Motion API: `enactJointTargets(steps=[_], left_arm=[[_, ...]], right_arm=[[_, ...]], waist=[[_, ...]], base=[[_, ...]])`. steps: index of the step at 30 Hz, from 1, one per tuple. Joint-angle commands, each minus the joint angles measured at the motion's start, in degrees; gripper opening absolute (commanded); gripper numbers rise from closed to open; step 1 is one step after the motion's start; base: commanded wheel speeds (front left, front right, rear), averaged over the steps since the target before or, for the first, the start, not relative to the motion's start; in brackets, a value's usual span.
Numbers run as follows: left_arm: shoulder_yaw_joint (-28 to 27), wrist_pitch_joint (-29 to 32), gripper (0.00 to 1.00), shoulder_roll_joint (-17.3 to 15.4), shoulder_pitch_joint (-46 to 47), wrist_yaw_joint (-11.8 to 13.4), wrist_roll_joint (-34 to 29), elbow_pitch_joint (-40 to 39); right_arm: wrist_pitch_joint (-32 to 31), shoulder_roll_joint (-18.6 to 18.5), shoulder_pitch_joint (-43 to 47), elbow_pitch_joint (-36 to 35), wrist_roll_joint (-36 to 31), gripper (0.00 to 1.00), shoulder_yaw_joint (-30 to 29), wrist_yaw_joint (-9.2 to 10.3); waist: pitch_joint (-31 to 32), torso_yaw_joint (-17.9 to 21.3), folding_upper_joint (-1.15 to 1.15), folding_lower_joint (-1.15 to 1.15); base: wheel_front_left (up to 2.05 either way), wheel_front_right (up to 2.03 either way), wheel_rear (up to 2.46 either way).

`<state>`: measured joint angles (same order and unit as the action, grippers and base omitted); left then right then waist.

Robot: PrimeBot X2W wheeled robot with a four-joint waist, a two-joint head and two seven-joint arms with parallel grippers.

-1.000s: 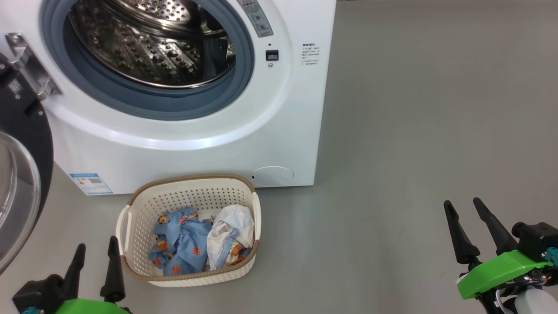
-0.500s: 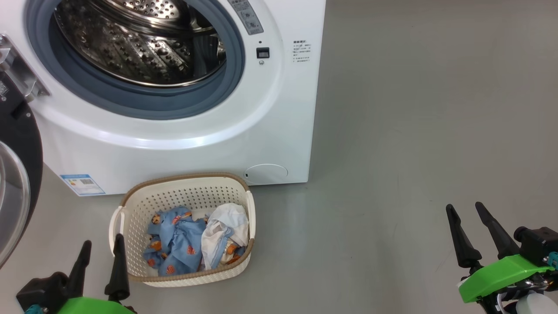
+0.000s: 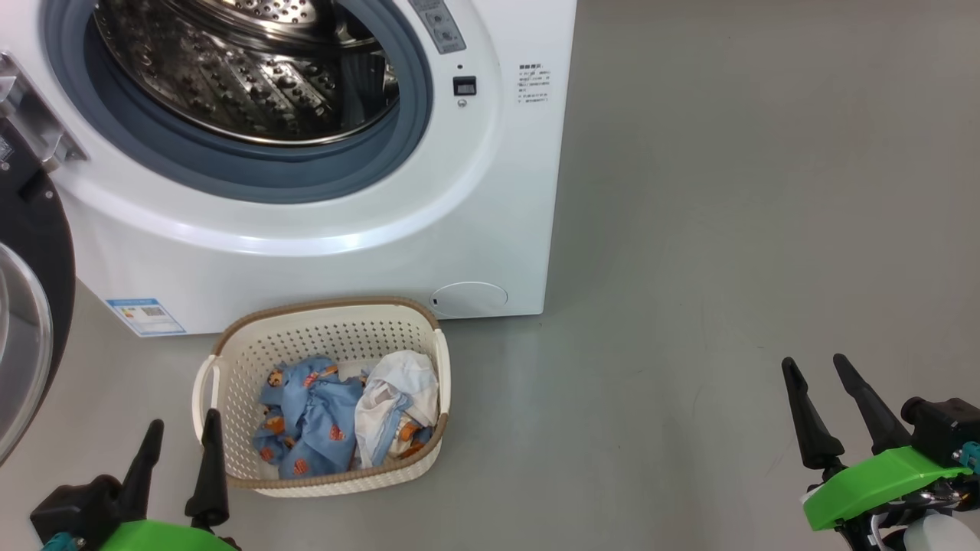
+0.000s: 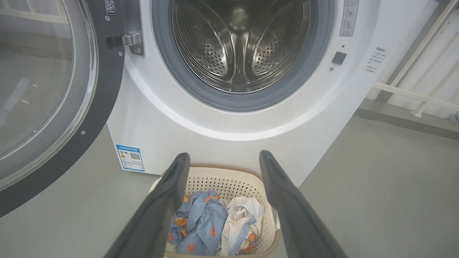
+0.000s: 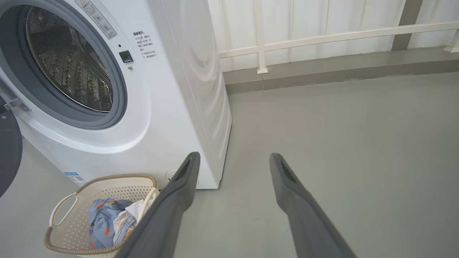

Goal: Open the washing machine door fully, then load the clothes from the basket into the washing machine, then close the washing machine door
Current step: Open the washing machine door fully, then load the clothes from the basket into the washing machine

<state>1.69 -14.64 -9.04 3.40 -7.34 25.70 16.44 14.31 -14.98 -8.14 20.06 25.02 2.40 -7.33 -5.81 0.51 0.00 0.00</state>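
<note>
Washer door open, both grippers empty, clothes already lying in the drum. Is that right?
Not quite: the clothes lie in the basket, not the drum, which the left wrist view shows bare. The washing machine door is open, and the left gripper and right gripper are empty.

A laundry corner in a plain utility-type room rather than a furnished home. A big white front-loading washing machine (image 3: 321, 252) with a steel drum stands free on a smooth grey painted floor (image 3: 727, 229). In front of it sits a small cream perforated plastic basket (image 3: 329, 340) of light blue and white clothes (image 3: 314, 421). Behind run white wall panels (image 5: 358, 14) with white rails (image 5: 322, 37) above a grey kerb (image 5: 322, 73).
</note>
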Motion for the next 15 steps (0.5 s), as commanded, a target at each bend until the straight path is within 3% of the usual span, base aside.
enactJointTargets(steps=[1,7,15], left_arm=[[-2.0,-0.4,1.0,-1.5,1.4,-0.1,0.2,-1.6],[-1.9,-0.4,1.0,-1.6,1.7,-0.1,0.3,-1.7],[-1.6,-0.4,1.0,-1.9,2.2,-0.1,0.6,-1.7]], right_arm=[[0.7,-0.8,-0.9,-1.5,-0.2,1.0,0.9,-0.16],[0.7,-0.6,-1.2,-1.6,-0.3,1.0,0.9,-0.16],[0.7,-0.6,-1.5,-1.7,-0.3,1.0,0.9,-0.16]], waist=[[-0.1,0.0,0.0,0.0],[-0.5,-0.1,0.0,0.0],[-0.9,-0.3,0.0,0.0]], base=[[0.0,0.0,0.0],[0.08,-0.17,0.1],[0.61,-0.96,0.35]])
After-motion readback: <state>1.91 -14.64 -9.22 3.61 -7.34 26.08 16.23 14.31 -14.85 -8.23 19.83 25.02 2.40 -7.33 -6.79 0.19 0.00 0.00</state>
